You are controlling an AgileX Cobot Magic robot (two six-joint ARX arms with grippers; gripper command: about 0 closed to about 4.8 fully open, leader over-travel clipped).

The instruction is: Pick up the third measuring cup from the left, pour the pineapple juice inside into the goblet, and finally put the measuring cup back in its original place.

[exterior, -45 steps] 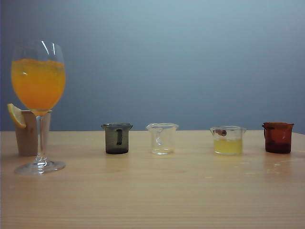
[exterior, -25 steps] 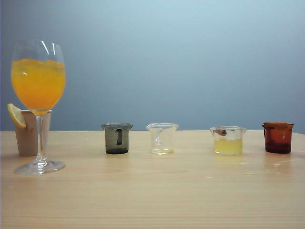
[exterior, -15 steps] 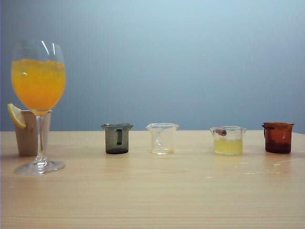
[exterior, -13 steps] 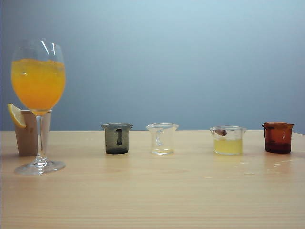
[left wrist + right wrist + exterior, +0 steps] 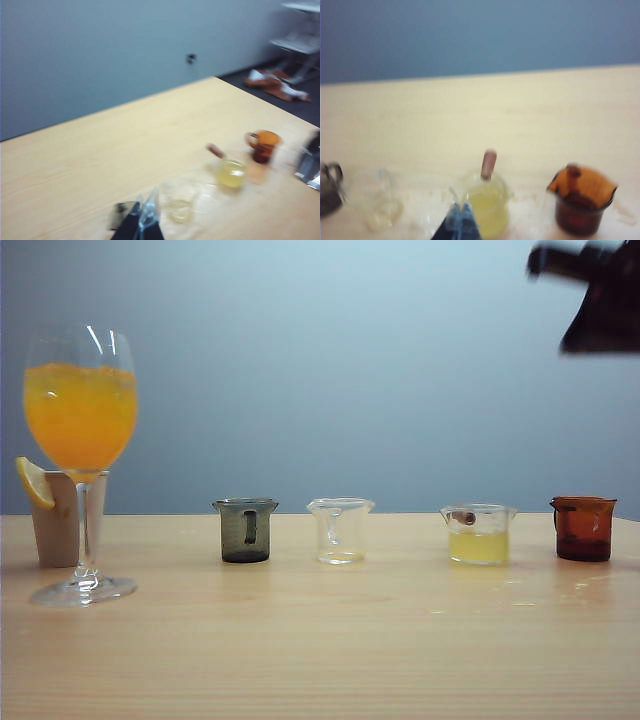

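Exterior view: the third measuring cup (image 5: 478,534) stands upright on the table (image 5: 320,660), well in front of its far edge and toward the right end of the row, holding the pineapple juice (image 5: 478,546). It sits between the clear empty cup (image 5: 340,530) and the amber cup (image 5: 583,528), apart from both. The smoky grey cup (image 5: 245,530) opens the row. The goblet (image 5: 80,460) stands near the left edge, its bowl filled with orange drink, just beside a beige cup (image 5: 58,518) carrying a lemon slice. A dark, blurred arm part (image 5: 595,295) shows high above the right end of the table; it is the right gripper.

Left wrist view: the left gripper (image 5: 141,225) has its tips together, empty, above the table near the grey and clear cups.

Right wrist view: the right gripper (image 5: 461,222) is closed and empty, pointing at the third measuring cup from above its near side.

Step in hand, as judged: the approach, before any grasp. The next move calls for the right jaws to part, then descend around the cup.

No brand, label or legible writing is visible.
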